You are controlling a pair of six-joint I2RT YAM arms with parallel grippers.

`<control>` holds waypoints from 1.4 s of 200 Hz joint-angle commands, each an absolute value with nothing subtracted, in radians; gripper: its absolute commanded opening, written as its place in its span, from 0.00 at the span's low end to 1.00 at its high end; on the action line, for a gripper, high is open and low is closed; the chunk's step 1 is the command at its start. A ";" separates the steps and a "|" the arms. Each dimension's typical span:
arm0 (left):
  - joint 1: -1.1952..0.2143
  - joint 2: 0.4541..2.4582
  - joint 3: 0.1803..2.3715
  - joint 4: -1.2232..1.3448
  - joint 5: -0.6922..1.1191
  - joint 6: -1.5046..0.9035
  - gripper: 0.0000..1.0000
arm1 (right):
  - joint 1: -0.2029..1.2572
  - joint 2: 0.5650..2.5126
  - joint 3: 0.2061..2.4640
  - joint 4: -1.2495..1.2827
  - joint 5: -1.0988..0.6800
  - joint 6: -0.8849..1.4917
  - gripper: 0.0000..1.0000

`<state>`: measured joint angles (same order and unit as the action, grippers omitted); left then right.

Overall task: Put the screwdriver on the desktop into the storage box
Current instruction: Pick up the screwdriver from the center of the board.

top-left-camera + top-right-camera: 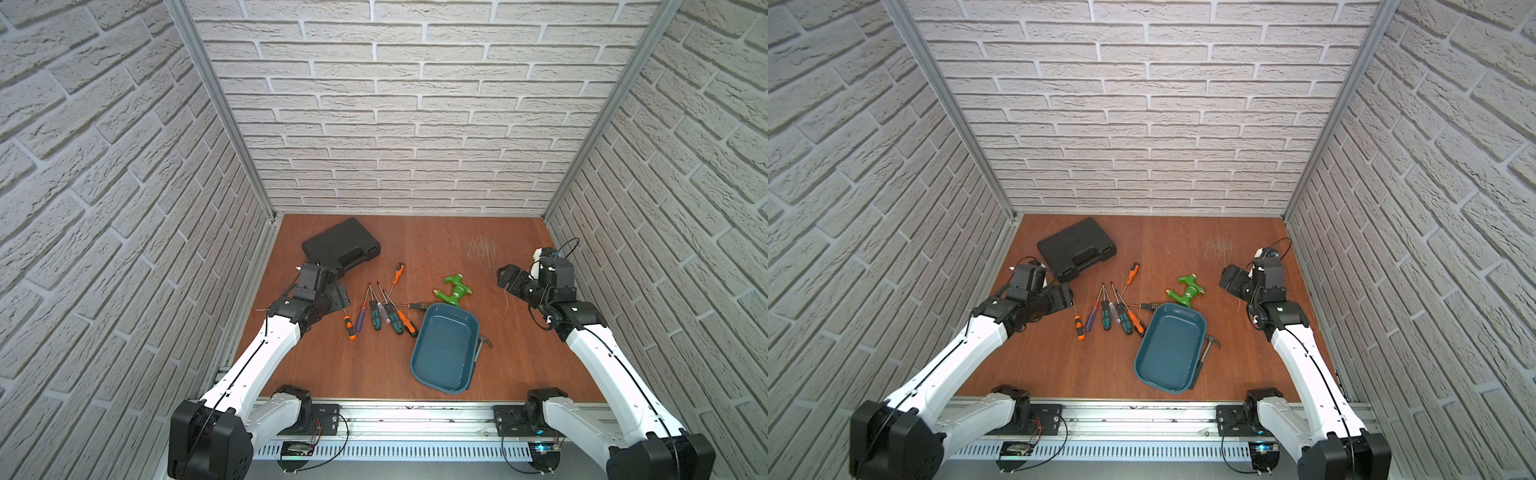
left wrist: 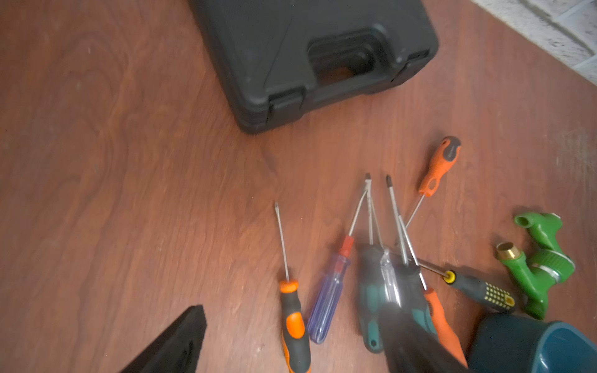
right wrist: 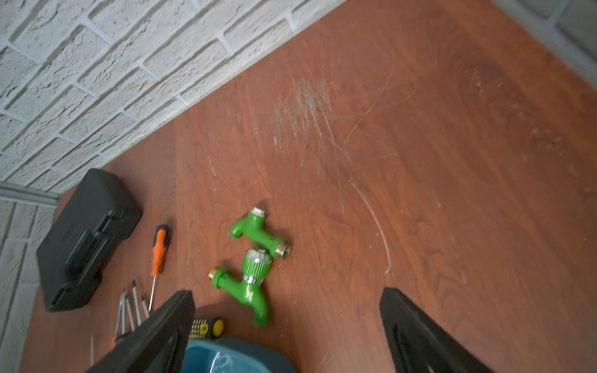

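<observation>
Left gripper point(image 2: 290, 308) is hovering spread near the desktop's point(image 1: 457, 249) left edge. Screwdrivers point(image 1: 376, 318) are lying mid-desktop with shafts crossing, beside the empty storage box point(image 1: 446, 345). Risk: pinching one is likely dragging its neighbours along. Right gripper point(image 3: 287, 290) is hanging spread near the right edge.

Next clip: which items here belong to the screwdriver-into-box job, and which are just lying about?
Job:
- screwdrivers, loose on the desktop
- storage box, teal, nothing in it yet

Lying about:
- black tool case
- two green taps
- hammer, beside the box
</observation>
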<state>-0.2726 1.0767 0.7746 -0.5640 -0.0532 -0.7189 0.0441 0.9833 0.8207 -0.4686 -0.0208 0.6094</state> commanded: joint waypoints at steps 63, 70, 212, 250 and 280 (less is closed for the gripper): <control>-0.365 1.280 0.726 -0.593 0.024 -0.828 0.72 | 0.144 0.963 0.746 -0.644 -0.014 0.723 0.93; -0.368 1.298 0.722 -0.575 0.033 -0.830 0.69 | 0.144 0.964 0.745 -0.645 -0.011 0.724 0.93; -0.369 1.487 0.752 -0.476 0.034 -0.795 0.31 | 0.146 0.988 0.754 -0.645 -0.013 0.699 0.94; -0.369 1.511 0.747 -0.496 0.023 -0.785 0.19 | 0.146 0.990 0.748 -0.637 -0.014 0.706 0.94; -0.369 1.525 0.758 -0.522 0.011 -0.753 0.11 | 0.146 0.995 0.748 -0.633 -0.015 0.708 0.94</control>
